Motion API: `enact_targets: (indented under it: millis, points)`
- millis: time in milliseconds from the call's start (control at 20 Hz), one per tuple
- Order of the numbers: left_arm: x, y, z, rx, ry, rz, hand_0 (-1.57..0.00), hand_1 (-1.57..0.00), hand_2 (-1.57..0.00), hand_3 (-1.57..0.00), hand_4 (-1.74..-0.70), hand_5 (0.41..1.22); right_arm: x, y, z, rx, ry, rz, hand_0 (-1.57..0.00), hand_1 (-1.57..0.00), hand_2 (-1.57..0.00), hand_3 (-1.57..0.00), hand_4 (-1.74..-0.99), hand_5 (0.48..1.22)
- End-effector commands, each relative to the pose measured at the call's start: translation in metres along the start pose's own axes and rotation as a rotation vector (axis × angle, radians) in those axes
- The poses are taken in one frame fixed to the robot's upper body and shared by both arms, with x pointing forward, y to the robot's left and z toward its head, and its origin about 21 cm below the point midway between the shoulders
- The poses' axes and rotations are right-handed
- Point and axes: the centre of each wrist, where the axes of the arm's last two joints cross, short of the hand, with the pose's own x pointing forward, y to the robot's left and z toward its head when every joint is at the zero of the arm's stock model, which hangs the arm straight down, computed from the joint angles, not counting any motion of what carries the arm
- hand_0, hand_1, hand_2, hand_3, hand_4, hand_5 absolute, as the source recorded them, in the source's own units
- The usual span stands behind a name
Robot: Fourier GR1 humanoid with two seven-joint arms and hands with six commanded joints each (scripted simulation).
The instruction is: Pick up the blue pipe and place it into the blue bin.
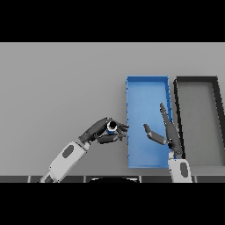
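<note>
L. hand (102, 131) — fingers curled round blue pipe (111, 127), held just left of blue bin (147, 83), near its left wall. R. hand (166, 132) over bin's right side — fingers straight, thumb out, holding nothing. Black bin (196, 80) beside it on grey table (57, 88).

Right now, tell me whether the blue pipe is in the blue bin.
Out. The left hand holds the blue pipe just outside the blue bin's left wall.
</note>
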Motion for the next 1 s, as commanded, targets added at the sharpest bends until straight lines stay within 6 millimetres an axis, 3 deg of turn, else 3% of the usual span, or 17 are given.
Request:
enact_targets:
  millis: [0, 200, 350, 600, 750, 950]
  points:
    - [0.000, 0.000, 0.000, -0.001, 0.003, -0.006, -1.57, -1.57, -1.57, -1.50, -1.74, 1.219, 0.000, 0.000, -0.001, 0.003, 0.004, -0.001, 0.00, 0.00, 0.00, 0.00, -1.141, 0.605]
    - [-0.002, 0.001, -0.001, -0.001, 0.015, -0.013, -1.57, -1.57, -1.57, -1.49, -1.74, 1.219, 0.000, 0.003, -0.005, 0.006, 0.016, -0.006, 0.00, 0.00, 0.00, 0.00, -1.176, 0.605]
    - [-0.001, 0.001, 0.001, 0.005, 0.010, -0.007, -1.57, -1.57, -1.57, -1.50, -1.74, 1.220, 0.011, -0.010, -0.008, 0.099, -0.108, -0.154, 0.00, 0.00, 0.00, 0.00, -1.195, 0.608]
    - [-0.003, 0.003, 0.001, -0.013, 0.016, -0.021, -1.57, -1.57, -1.57, -1.49, -1.74, 1.221, 0.069, -0.037, -0.017, 0.401, -0.224, -0.195, 0.00, 0.00, 0.00, 0.00, -1.303, 0.515]
    - [-0.001, 0.001, 0.000, -0.018, 0.004, -0.020, -1.57, -1.57, -1.57, -1.49, -1.74, 1.221, 0.101, -0.031, -0.028, 0.556, -0.238, -0.156, 0.00, 0.00, 0.00, 0.00, -1.314, 0.500]
    - [0.000, 0.003, -0.004, -0.012, 0.020, -0.034, -1.57, -1.57, -1.57, -1.48, -1.74, 1.221, 0.128, -0.010, -0.046, 0.714, -0.271, -0.082, 0.00, 0.00, 0.00, 0.00, -1.311, 0.517]
